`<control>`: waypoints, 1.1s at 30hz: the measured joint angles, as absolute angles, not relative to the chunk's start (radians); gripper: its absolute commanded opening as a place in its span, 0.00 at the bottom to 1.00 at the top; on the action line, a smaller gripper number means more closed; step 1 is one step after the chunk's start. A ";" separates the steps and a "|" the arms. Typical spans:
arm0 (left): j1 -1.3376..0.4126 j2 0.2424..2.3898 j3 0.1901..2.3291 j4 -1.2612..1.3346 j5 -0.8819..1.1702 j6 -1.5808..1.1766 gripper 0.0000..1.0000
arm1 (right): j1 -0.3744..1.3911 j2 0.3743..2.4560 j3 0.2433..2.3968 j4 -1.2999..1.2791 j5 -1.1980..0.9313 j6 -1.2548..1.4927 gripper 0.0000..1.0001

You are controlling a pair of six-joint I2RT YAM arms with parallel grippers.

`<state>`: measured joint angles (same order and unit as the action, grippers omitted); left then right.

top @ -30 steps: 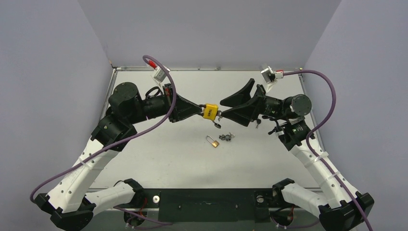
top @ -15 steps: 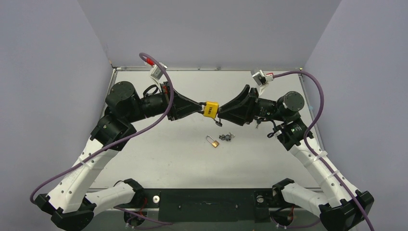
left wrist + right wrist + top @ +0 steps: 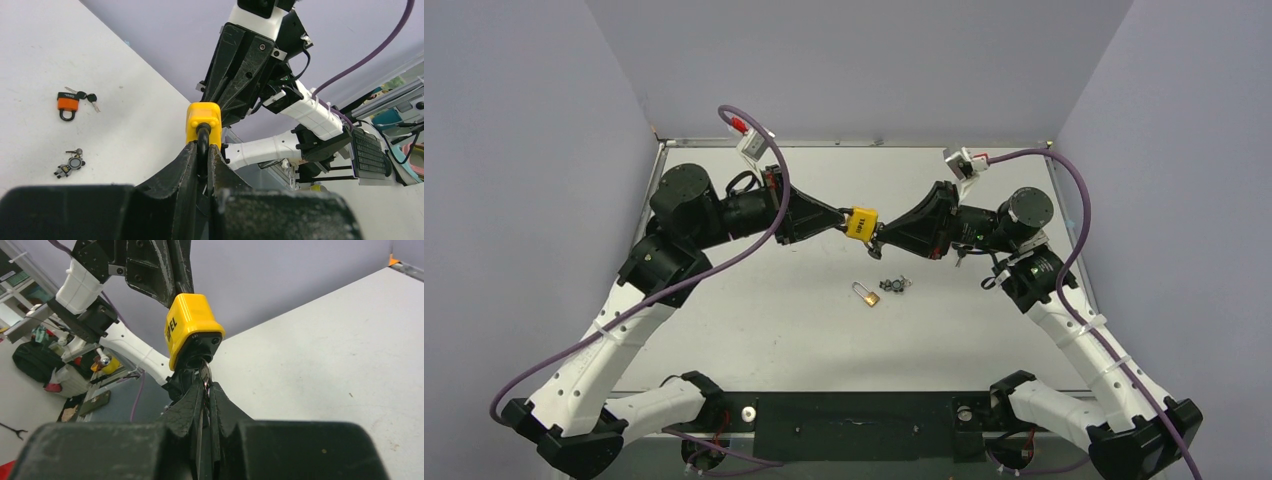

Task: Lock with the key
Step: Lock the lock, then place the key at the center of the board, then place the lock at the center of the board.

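A yellow padlock (image 3: 860, 223) hangs in the air above the middle of the table, between both arms. My left gripper (image 3: 842, 222) is shut on its black shackle (image 3: 202, 137), with the yellow body (image 3: 203, 122) just past the fingertips. From the right, my right gripper (image 3: 881, 240) is shut on the key (image 3: 205, 372), which sticks out of the black underside of the padlock (image 3: 190, 325). In the right wrist view the key's metal head is pinched between the fingers (image 3: 220, 405). The key's blade is hidden inside the lock.
On the table below the grippers lie a small brass padlock (image 3: 867, 294) and a dark bunch of keys (image 3: 894, 285); the left wrist view shows another padlock, an orange one (image 3: 67, 103), and a small key fob (image 3: 70, 166). Grey walls enclose the white table (image 3: 754, 330).
My right gripper came in toward the yellow padlock and went from wide open to shut on the key. The left gripper kept hold of the shackle, shifting only slightly.
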<state>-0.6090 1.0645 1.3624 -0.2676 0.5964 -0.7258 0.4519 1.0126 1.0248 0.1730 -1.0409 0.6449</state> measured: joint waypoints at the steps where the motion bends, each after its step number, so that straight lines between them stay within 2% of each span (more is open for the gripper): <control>1: -0.604 1.068 1.362 -0.268 0.597 -0.726 0.00 | 0.447 1.011 1.024 0.168 -1.036 0.638 0.00; 10: -0.442 1.093 1.362 -0.221 0.611 -0.738 0.00 | 0.308 0.992 0.952 0.093 -0.985 0.577 0.00; 15: -0.402 1.140 1.324 -0.168 0.557 -0.758 0.00 | 0.315 1.064 0.959 0.010 -0.846 0.514 0.00; 19: -0.364 1.232 1.209 -0.095 0.473 -0.804 0.00 | 0.393 1.225 1.034 -0.042 -0.679 0.492 0.00; 25: -0.255 1.482 1.017 0.021 0.347 -0.891 0.00 | 0.478 1.583 1.300 -0.123 -0.483 0.491 0.00; 33: -0.212 1.687 0.997 0.150 0.324 -0.962 0.00 | 0.535 1.935 1.562 -0.207 -0.348 0.540 0.00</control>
